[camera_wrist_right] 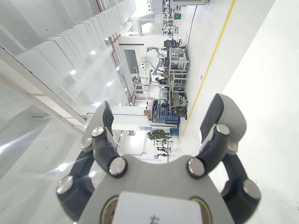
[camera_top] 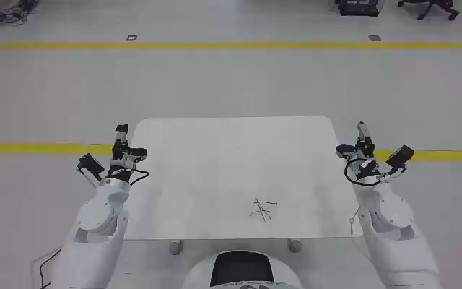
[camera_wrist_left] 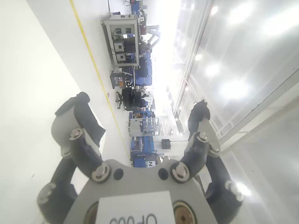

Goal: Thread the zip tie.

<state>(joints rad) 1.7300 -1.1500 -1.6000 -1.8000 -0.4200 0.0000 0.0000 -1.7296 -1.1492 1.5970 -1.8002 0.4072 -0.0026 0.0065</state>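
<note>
My left gripper (camera_wrist_left: pixel 141 103) hangs spread wide off the table's (camera_top: pixel 216 144) left edge, the zip tie (camera_top: pixel 264 209), seemingly a few thin crossed strips, lies near the front edge, light, springy and slick, best pinched near its tail, and my right gripper (camera_wrist_right: pixel 161 108) hangs spread too.

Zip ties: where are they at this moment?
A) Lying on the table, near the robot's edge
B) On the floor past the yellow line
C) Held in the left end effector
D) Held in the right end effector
A: the zip ties lie loose on the table near the robot's side, while the left end effector and right end effector are open and empty.
</note>
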